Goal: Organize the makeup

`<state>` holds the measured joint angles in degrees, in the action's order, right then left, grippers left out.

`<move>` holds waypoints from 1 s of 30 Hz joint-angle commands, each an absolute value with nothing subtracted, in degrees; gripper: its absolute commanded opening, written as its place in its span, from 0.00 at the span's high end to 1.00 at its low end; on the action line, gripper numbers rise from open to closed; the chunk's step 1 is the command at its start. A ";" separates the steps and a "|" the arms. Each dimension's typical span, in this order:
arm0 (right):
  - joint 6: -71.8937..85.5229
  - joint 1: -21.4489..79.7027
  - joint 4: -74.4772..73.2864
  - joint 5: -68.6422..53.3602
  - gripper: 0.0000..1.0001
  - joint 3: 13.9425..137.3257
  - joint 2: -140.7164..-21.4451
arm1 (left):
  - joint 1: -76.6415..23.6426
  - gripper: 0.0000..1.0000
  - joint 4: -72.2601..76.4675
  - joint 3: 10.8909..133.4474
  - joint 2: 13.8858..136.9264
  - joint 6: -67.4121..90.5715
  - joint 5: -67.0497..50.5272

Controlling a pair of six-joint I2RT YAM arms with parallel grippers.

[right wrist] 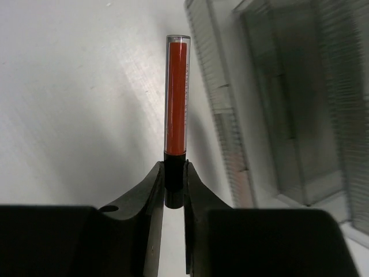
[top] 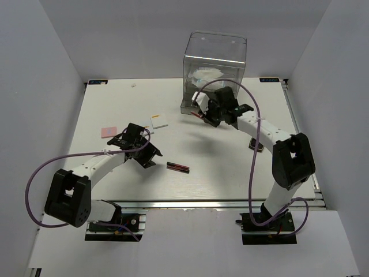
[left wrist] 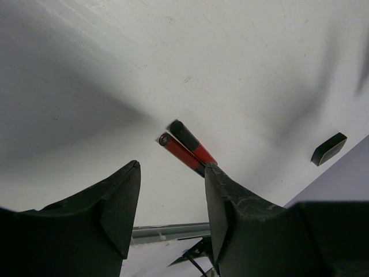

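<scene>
Holding: the right pincer is clamped on the black end of a slim red stick. The stick juts straight out past the fingertips, just beside the clear drawer box at the far side of the desk.
Left pincer: jaws apart and empty, hovering over the desk near two more red-and-black sticks that lie side by side, touching.
Elsewhere on the desk: a black compact sits beside the right arm. A white square with an orange mark and a pink square lie toward the left, well apart from the box.
Inside the box: something pale shows through the wall, too unclear to name.
Stick handling: the sticks look light, stiff and smooth. Being round, they would likely roll on the desk or twist in a loose grip. Held by the end cap alone, as now, the stick may pivot if it bumps the box. A hold across the middle would probably be steadier.
Flat pieces: the squares and the compact appear thin and rigid, lying flush on the desk. Pinching opposite edges seems the likeliest way to lift them.
Progress: judged early, with most items not yet in the box.
</scene>
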<state>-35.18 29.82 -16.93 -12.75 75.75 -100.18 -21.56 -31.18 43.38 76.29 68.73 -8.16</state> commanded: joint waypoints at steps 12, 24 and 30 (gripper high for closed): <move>-43.85 24.44 -16.52 -5.90 1.00 92.45 -109.33 | -21.62 0.42 -31.03 45.18 76.82 67.06 -7.21; -40.96 24.43 -24.52 -16.15 0.42 94.24 -104.52 | -21.53 0.44 -31.20 44.83 76.64 66.80 -6.68; -42.44 30.13 -31.63 -33.83 0.52 81.59 -95.28 | -21.62 0.53 -31.46 43.86 75.68 67.24 -6.07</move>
<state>-42.11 25.76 -26.37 -22.41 86.70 -99.18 -21.56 -31.29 43.88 77.54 67.31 -7.42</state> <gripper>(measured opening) 0.490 0.470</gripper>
